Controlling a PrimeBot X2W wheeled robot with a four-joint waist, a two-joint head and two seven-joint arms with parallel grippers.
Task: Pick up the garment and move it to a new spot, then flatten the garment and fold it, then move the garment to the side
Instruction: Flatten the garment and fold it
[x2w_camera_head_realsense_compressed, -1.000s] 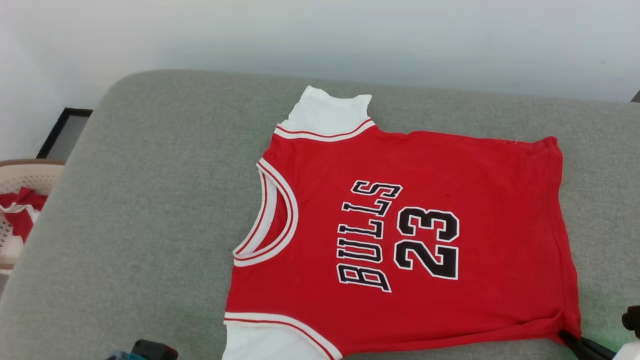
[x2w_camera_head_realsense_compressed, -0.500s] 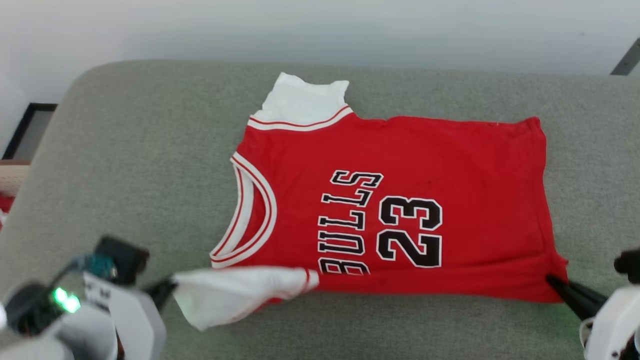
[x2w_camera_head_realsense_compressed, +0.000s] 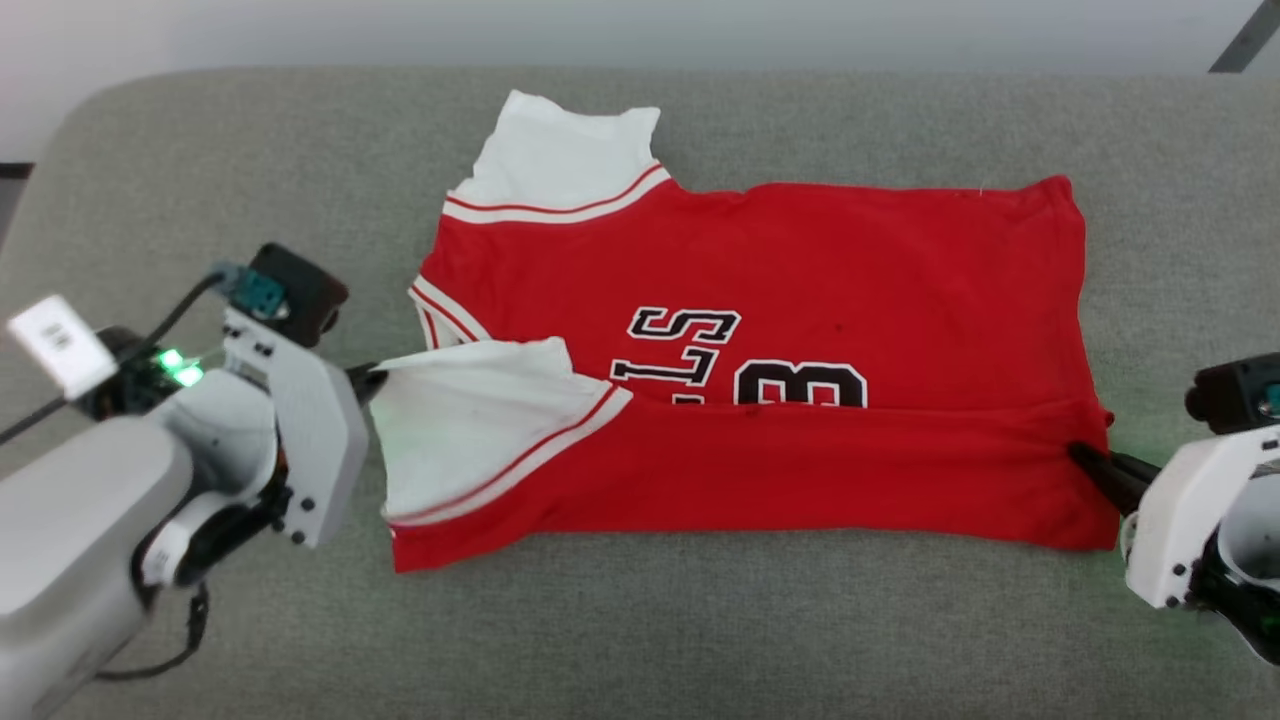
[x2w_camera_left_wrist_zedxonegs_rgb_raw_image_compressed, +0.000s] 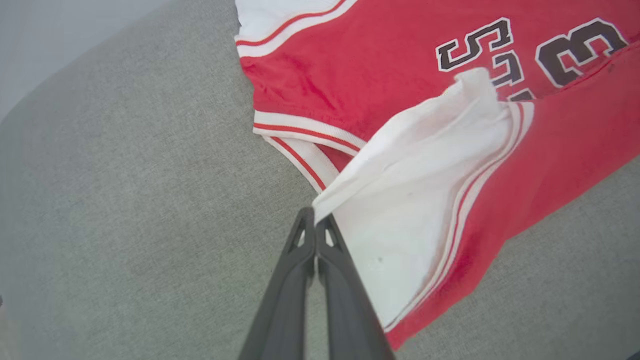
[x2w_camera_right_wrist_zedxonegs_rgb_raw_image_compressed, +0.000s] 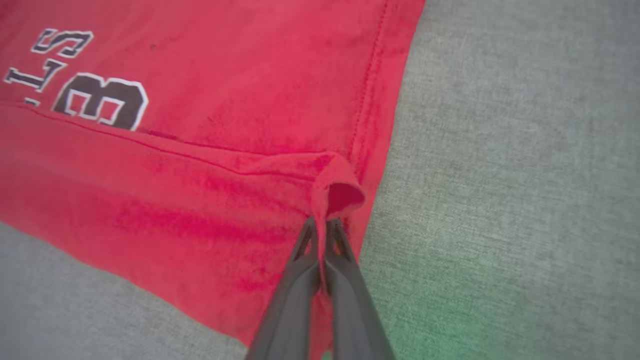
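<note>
Red jersey cloth with white shoulder panels and striped trim makes up the garment (x2w_camera_head_realsense_compressed: 820, 250). It lies spread sideways on the grey upholstered surface (x2w_camera_head_realsense_compressed: 700, 620), with the neck to our left and the hem to our right. We judge the fold to be the step in hand, because the near long edge is doubled over the body and covers the lower half of the black lettering (x2w_camera_head_realsense_compressed: 685, 325). Our left gripper (x2w_camera_head_realsense_compressed: 362, 380) is pinched tight on the corner of the near white shoulder panel (x2w_camera_left_wrist_zedxonegs_rgb_raw_image_compressed: 415, 200). Our right gripper (x2w_camera_head_realsense_compressed: 1085, 462) is likewise clamped on the near hem corner, where a small loop of red bunches at its tips. From the wrist view we cannot be sure whether that pinch takes one layer or two. The next move, as we read it, calls for lowering both corners onto the body and letting go. The cloth between them should stay taut, and both corners should be laid down level before we let go. The fold line runs straight on the hem side. At the shoulder it slants, and there the white panel sits rumpled and lifted off the red beneath.
</note>
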